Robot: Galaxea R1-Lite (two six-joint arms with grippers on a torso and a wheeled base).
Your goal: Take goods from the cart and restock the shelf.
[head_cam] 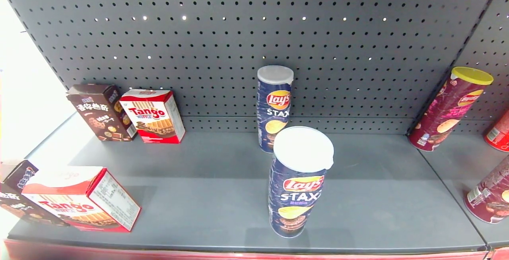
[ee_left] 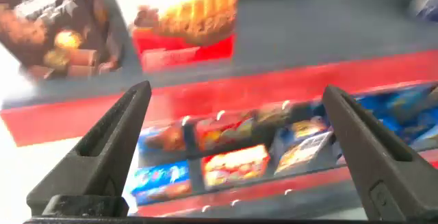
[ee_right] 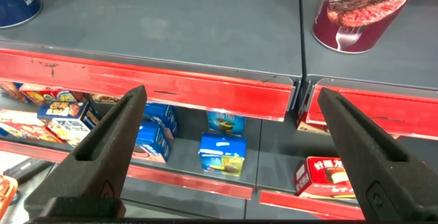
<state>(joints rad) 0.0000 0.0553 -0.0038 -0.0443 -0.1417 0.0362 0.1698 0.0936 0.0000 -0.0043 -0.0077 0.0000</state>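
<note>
On the grey shelf (head_cam: 199, 180), wafer boxes (head_cam: 153, 115) at left and maroon cans (head_cam: 449, 109) at right flank two upright navy, white-lidded chip cans (head_cam: 296, 188), one behind the other, while the left end effector (ee_left: 236, 90) and right end effector (ee_right: 233, 92) hang spread near its red edge (ee_right: 171, 80).

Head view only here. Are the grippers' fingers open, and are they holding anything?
Observer: Left gripper is open and empty, facing the red front strip of the grey metal shelf.
Operator: Right?
Observer: Right gripper is open and empty too, low in front of that strip.
Operator: What's underneath?
Observer: A lower shelf holding small blue cardboard boxes and a red cardboard box.
</note>
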